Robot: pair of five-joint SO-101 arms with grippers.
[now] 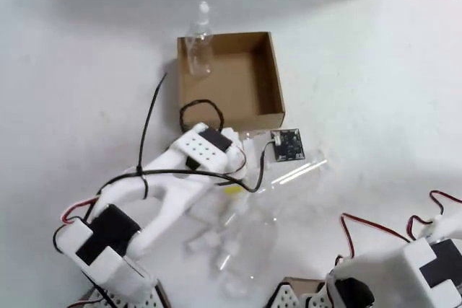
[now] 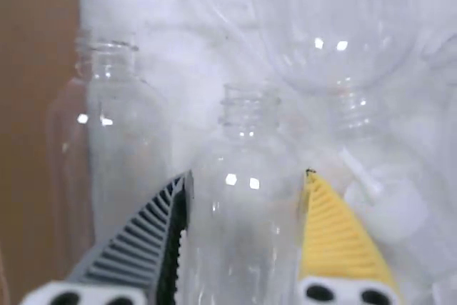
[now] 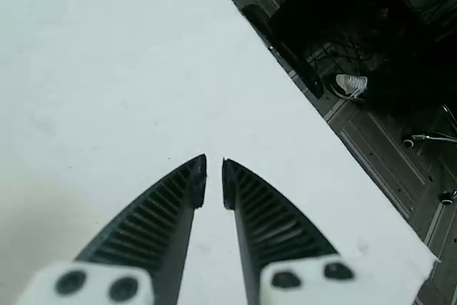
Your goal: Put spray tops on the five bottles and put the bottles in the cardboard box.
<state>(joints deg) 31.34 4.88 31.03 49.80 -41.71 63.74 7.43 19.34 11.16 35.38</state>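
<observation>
One topped bottle (image 1: 199, 42) stands in the box (image 1: 242, 88); my left gripper (image 2: 245, 178) clamps a bare bottle (image 2: 246, 226) that I reckon needs capping next, my right gripper (image 3: 213, 175) nearly closed, empty.

bottle (image 2: 243, 212): clear plastic, glossy, smooth. cardboard box (image 1: 277, 77): brown card, matt. table (image 1: 375, 55): white, matt. left gripper (image 2: 247, 175) fingers (image 2: 335, 233): ribbed plastic.

No print seems legible on bottles (image 2: 246, 205) or box (image 1: 242, 84).
</observation>
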